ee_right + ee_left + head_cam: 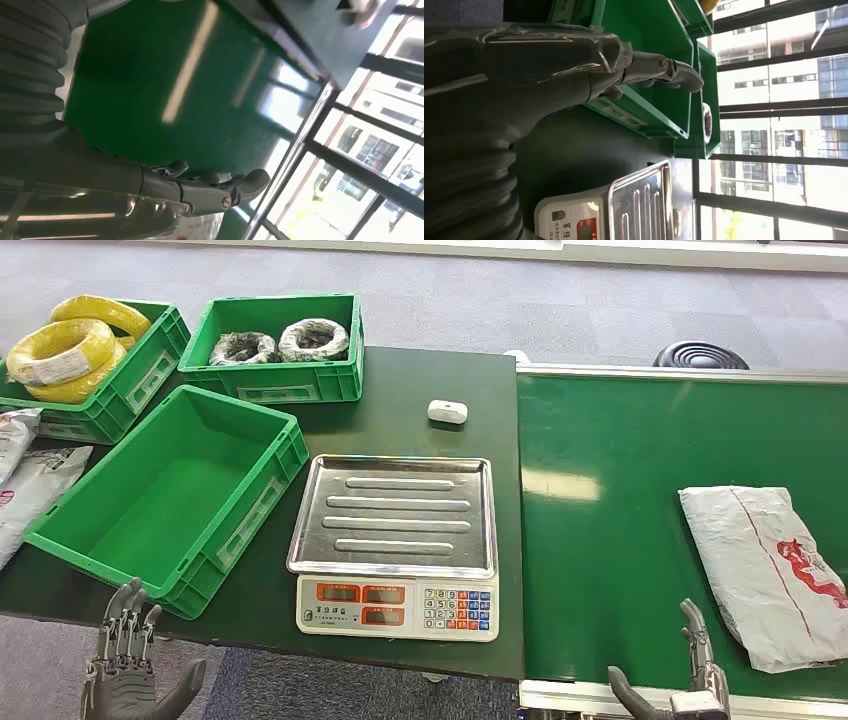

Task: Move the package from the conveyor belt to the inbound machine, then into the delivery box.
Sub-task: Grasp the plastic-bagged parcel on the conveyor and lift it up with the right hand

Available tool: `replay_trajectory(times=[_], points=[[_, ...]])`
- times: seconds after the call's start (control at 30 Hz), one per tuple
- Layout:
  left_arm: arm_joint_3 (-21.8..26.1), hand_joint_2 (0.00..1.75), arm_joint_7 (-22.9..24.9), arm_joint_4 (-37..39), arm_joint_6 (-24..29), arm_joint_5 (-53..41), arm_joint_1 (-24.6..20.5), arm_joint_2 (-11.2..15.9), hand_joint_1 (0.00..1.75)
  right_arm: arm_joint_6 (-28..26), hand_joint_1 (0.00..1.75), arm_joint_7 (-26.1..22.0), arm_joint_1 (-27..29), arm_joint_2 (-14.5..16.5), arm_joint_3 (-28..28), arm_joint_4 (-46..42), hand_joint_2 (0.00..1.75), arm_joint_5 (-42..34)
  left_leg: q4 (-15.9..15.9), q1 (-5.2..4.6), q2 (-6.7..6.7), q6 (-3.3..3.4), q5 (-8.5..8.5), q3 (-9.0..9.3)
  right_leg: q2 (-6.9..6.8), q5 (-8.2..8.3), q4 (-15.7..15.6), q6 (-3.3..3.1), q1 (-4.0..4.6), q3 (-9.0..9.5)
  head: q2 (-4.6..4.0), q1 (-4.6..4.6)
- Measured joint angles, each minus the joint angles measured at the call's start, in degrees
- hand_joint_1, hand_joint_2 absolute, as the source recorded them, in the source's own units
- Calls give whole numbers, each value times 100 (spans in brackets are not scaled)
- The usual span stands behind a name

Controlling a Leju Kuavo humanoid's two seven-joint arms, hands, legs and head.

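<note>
A white crinkled plastic package (770, 575), marked with a thin red line and a red figure, is seen on the bright green conveyor belt (610, 540). Left of the belt, a silver ribbed steel scale pan (395, 515) is carried over a white panel with orange displays and red and blue keys. Further left, green plastic crates (165, 500) are set on a dark green tabletop (400, 380), one filled with yellow coiled hose (70, 350).

Head camera looks down; left wrist camera shares its scale (398, 540).
</note>
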Motion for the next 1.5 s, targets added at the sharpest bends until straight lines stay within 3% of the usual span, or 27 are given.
replay_trajectory(times=[0.17,0.33,0.47,0.67,0.83,0.93,0.97,1.07,1.1,1.23,1.4,1.5], points=[[64,175,63,-38,18,77,-137,-88,0,399,0,472,-851,180,-1039,896,175,1386,2,-3,1,4,4,13,0,3,0,1,-4,12,0,-1],[10,175,80,-56,426,300,-290,-95,0,296,0,1074,-2405,153,-1764,2545,175,2830,4,-4,15,5,7,30,8,12,0,2,-4,18,0,-3],[-119,175,71,-56,633,390,-342,-50,0,272,0,1394,-3334,56,-1891,3655,175,3264,5,-3,-4,8,12,33,-6,12,0,3,-4,23,0,-1],[-424,175,34,-55,1042,635,-385,168,0,1130,0,2810,-4438,-15,-1886,5277,175,3936,5,-3,-5,8,12,22,-8,11,1,2,-3,13,0,-1],[-593,175,25,-54,1124,697,-420,316,0,1306,0,2983,-4853,-40,-1873,6056,175,4013,5,-3,-9,8,12,16,-14,11,1,3,-4,12,0,-2],[-676,175,19,-53,1182,747,-442,392,0,1694,0,3295,-4970,-50,-1871,6344,175,4074,5,-3,-10,8,12,16,-14,11,0,3,-4,10,0,-2],[-708,175,16,-51,1207,769,-450,422,0,1862,10,3408,-4990,-54,-1871,6433,175,4098,5,-3,-10,8,12,16,-15,10,0,3,-4,10,0,-1],[-793,175,11,-35,1251,821,-469,498,0,2134,119,3532,-5003,-57,-1870,6647,175,4130,5,-3,-10,8,12,15,-16,10,0,3,-3,11,0,-2],[-815,175,11,-27,1256,832,-475,517,0,2149,148,3525,-5004,-57,-1870,6699,175,4135,5,-3,-10,8,12,16,-16,10,0,3,-3,12,0,-3],[-858,175,21,-9,1234,859,-497,565,0,2107,169,3450,-5021,-53,-1870,6798,175,4173,5,-3,-10,8,12,17,-16,10,0,3,-3,15,0,-2],[-869,175,50,13,1150,838,-572,576,0,2170,173,3360,-5133,-46,-1871,6809,175,4238,5,-3,-9,8,12,21,-15,11,1,3,-3,20,0,-1],[-866,175,86,25,1123,780,-615,562,0,2071,175,3039,-5258,-6,-1873,6794,175,4281,4,-3,-5,8,12,17,-12,12,1,3,-3,23,0,-1]])
